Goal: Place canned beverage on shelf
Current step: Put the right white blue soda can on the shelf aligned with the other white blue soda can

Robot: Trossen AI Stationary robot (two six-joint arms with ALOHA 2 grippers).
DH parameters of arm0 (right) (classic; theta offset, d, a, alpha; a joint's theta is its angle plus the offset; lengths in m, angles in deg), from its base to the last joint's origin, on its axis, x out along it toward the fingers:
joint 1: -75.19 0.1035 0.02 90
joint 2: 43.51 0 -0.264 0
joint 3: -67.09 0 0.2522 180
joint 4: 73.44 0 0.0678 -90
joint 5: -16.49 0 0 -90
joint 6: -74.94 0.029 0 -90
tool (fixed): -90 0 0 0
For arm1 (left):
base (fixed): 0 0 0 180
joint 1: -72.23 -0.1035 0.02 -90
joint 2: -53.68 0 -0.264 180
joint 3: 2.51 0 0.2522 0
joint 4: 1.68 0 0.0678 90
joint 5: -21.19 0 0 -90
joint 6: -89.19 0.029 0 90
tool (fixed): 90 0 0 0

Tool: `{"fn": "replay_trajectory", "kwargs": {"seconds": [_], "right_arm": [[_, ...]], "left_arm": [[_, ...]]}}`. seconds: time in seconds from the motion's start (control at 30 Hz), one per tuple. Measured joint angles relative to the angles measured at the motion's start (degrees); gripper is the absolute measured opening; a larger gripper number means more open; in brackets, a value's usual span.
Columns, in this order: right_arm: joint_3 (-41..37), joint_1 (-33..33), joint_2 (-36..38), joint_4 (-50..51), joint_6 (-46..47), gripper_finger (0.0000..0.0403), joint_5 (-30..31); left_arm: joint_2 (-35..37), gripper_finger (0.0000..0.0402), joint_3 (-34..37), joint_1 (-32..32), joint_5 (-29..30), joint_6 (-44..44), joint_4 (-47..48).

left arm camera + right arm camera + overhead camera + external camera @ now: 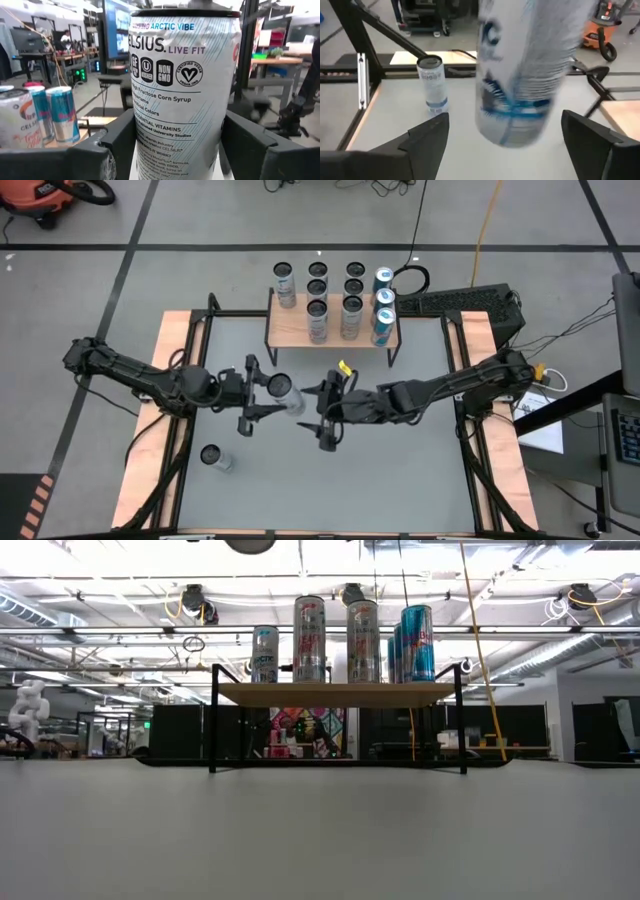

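My left claw (pixel 262 393) grips the Celsius can (pixel 281 390) between its fingers; my right claw (pixel 326 412), just beside it, stands wide open.

Glossy printed metal on the white can (pixel 182 95), centre frame. Matt black plastic on the gripper fingers (pixel 115 145) at bottom. Pale smooth wood on the shelf (pixel 335 693) plank, thin black metal legs. Matt grey table (pixel 330 470) top, wooden side edges.

Bright, even overhead light; the can (pixel 525 70) is motion-blurred in the right wrist view, backgrounds soft.
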Motion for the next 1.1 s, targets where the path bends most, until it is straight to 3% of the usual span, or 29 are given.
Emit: {"fn": "replay_trajectory", "kwargs": {"seconds": [0.4,0.8,1.1], "right_arm": [[-0.07,-0.79,-5.16,-13.21,-3.91,0.0311,2.70],[-0.07,-0.79,-5.03,-13.94,-4.48,0.0185,2.79],[-0.10,-0.84,-5.03,-12.71,-5.65,0.0181,2.24]], "left_arm": [[-0.01,0.0237,0.00,0.00,-0.16,0.02,-1.66],[-0.03,0.0238,0.00,-0.02,-2.23,0.69,-3.24],[1.12,0.0299,-0.18,0.01,-3.21,1.34,-5.38]]}}
